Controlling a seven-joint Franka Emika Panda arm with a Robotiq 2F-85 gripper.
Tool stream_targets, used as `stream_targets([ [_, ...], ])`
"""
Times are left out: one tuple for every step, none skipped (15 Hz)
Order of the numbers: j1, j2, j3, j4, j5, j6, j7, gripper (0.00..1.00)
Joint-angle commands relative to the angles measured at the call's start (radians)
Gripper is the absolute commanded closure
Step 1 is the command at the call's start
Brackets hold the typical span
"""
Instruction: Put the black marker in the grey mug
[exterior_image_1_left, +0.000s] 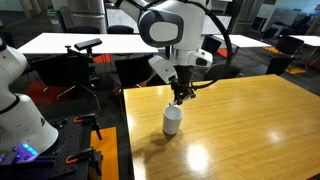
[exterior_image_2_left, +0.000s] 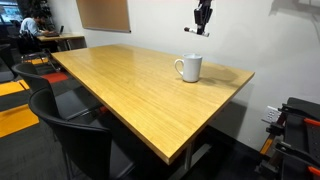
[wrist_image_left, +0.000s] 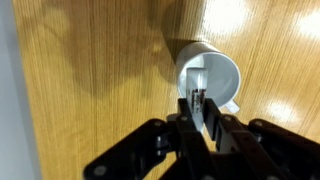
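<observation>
The grey mug (exterior_image_1_left: 172, 120) stands upright on the wooden table (exterior_image_1_left: 250, 130), near its edge; it also shows in an exterior view (exterior_image_2_left: 189, 68). My gripper (exterior_image_1_left: 180, 93) hangs above the mug, shut on the black marker (exterior_image_2_left: 194, 31), which sticks out sideways below the fingers. In the wrist view the mug's open mouth (wrist_image_left: 212, 72) lies just beyond my fingertips (wrist_image_left: 198, 108), and the marker (wrist_image_left: 197, 98) is pinched between them. The marker is above the mug, outside it.
Black chairs (exterior_image_2_left: 75, 130) stand along the table's near edge (exterior_image_2_left: 120, 125). A white robot base (exterior_image_1_left: 18, 110) and a tripod (exterior_image_1_left: 85, 50) stand beside the table. More tables (exterior_image_1_left: 60, 42) stand behind.
</observation>
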Motion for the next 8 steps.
stream_targets([
  [0.001, 0.000, -0.003, 0.001, 0.000, -0.002, 0.000, 0.80],
  [0.001, 0.000, -0.003, 0.001, 0.000, -0.002, 0.000, 0.95],
  [-0.001, 0.002, -0.004, -0.006, 0.010, 0.025, 0.014, 0.95],
  [0.000, 0.002, -0.004, -0.012, 0.019, 0.049, 0.026, 0.95],
  [0.001, 0.001, -0.002, -0.019, 0.031, 0.074, 0.035, 0.95],
  [0.004, -0.003, -0.001, -0.028, 0.037, 0.104, 0.055, 0.95],
  [0.007, -0.008, 0.000, -0.039, 0.041, 0.134, 0.075, 0.95],
  [0.011, -0.015, 0.001, -0.053, 0.038, 0.166, 0.099, 0.95],
])
